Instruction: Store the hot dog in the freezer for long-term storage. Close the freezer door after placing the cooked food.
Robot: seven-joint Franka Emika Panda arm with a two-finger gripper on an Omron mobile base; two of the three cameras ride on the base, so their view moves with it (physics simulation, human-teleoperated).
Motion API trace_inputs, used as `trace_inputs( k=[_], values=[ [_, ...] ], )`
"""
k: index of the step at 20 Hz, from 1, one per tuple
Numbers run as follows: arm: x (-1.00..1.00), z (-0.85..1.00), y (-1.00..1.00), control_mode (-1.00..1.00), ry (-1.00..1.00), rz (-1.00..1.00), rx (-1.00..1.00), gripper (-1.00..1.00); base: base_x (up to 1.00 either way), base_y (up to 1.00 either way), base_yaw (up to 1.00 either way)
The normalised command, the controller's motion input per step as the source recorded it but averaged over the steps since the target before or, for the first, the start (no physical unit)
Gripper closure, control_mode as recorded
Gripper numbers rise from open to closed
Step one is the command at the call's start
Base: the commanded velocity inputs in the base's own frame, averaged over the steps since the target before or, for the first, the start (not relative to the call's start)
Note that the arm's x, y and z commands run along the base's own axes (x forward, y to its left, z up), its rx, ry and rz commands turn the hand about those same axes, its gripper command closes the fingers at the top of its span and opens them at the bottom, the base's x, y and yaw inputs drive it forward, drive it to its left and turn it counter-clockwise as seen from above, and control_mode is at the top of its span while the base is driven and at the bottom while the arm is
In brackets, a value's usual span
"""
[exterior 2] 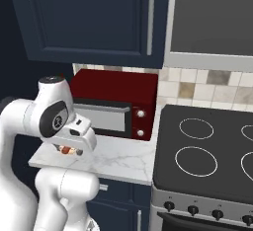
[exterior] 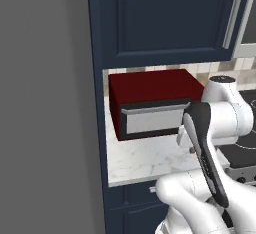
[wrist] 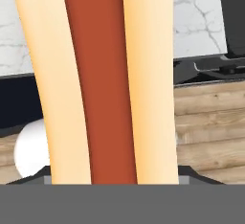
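Observation:
The hot dog [wrist: 103, 79] looms very close in the hand view, a tan bun on either side of a red-orange sausage running top to bottom. In the right base view the hot dog [exterior 2: 69, 150] shows as a small red and tan bit under the hand, at the counter's front left corner. My gripper [exterior 2: 70, 147] is shut on it and holds it just above the counter edge; the fingertips show on either side of the bun. The freezer [exterior: 47, 108] is the plain grey surface along the left of the left base view; its handle and inside are out of view.
A red microwave [exterior: 150, 103] [exterior 2: 114, 105] stands on the marble counter [exterior: 145, 160] [exterior 2: 126, 160]. A black stove [exterior 2: 207, 151] lies to the right. Navy upper cabinets [exterior: 165, 18] hang above. Wooden floor [wrist: 210, 137] shows below the hand.

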Motion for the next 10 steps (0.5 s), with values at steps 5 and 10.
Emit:
trace_inputs(
  k=[5,10],
  values=[
    [-0.13,0.67,0.0,-1.0,0.18,-0.17,-0.1,1.0,0.0,0.0,0.0],
    [-0.24,0.16,0.0,-1.0,0.04,-0.08,-0.03,1.0,0.0,0.0,0.0]
  ],
)
